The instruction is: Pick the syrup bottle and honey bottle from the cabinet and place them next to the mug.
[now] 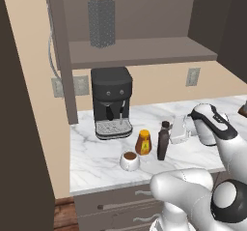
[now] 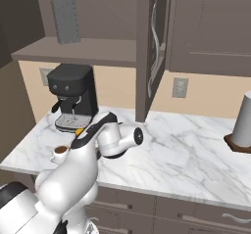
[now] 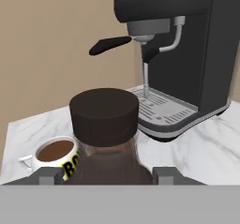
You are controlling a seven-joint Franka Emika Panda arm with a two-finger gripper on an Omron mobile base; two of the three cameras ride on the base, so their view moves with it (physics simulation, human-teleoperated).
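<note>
Syrup bottle [image 3: 105, 138] stands between the gripper's [image 3: 106, 176] spread fingertips [image 3: 47, 176] on the marble counter [image 1: 96, 160], beside honey bottle [image 1: 143, 142] and mug [image 1: 130, 161]; whether it is gripped, I cannot tell, probably still gripped.

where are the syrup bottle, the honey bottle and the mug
syrup bottle [image 1: 163, 145], left base view, on its dark body
honey bottle [image 1: 143, 143], left base view, on its amber body
mug [image 1: 129, 162], left base view, on its white side
</note>
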